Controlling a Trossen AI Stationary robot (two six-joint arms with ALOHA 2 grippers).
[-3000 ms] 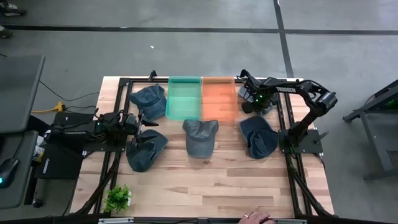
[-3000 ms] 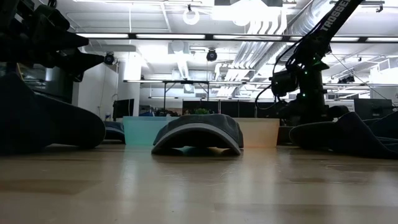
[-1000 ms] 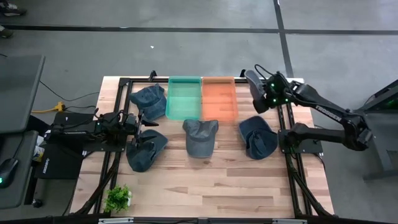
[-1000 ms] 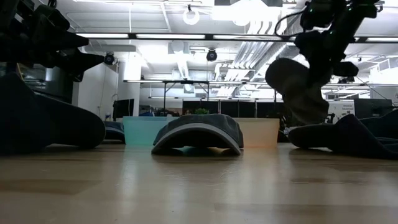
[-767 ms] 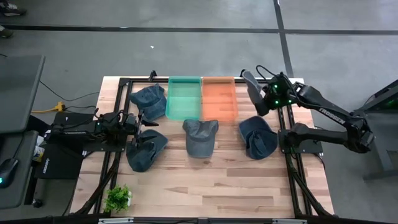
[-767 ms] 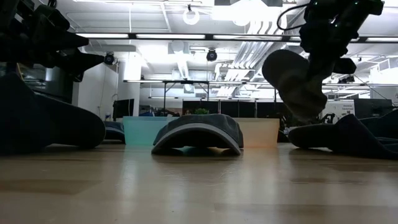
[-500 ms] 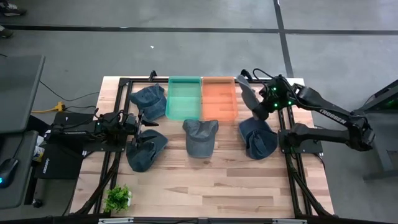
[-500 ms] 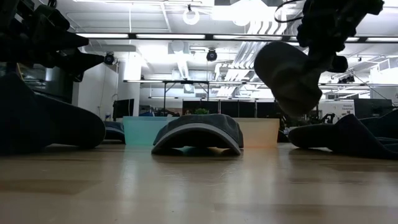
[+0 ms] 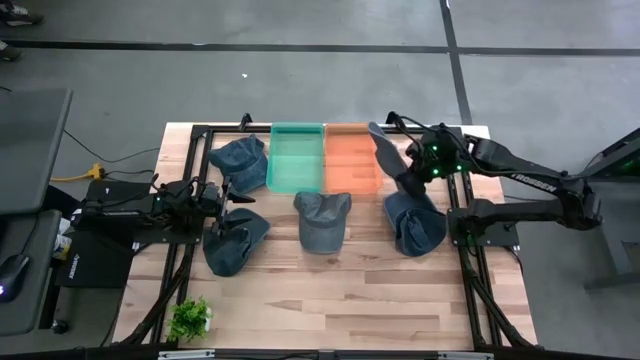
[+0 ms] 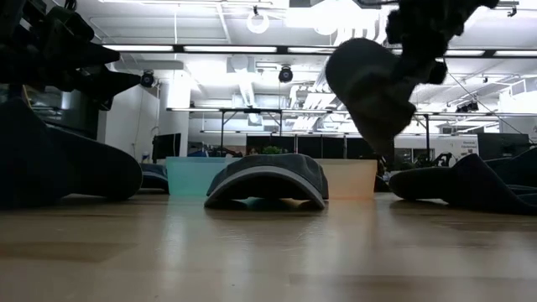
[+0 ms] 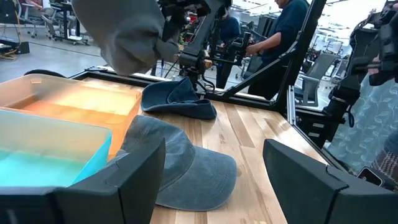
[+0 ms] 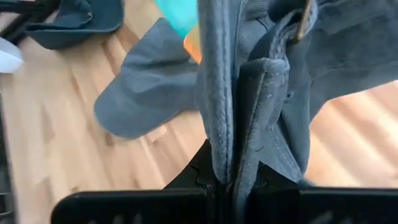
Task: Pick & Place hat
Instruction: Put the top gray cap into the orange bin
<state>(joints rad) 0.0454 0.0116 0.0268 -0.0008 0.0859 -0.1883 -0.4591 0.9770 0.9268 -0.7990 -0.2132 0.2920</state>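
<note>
The right claw (image 9: 412, 168) is pinched tight on a grey hat (image 9: 390, 158) and carries it in the air, just beside the orange bin (image 9: 352, 160) near the far edge of the table (image 9: 340, 290). From the low view the hat (image 10: 369, 84) hangs high above the wood. I think this is the carrying step. Next the arm would need to bring the hat right over the orange bin and then let go.

A moment ago the hat was closer to the table's right edge; now it has moved over toward the orange bin.

The left claw (image 9: 222, 196) waits wide open by the left edge, holding nothing. The other hats, like the middle hat (image 9: 322, 218), have not moved.
</note>
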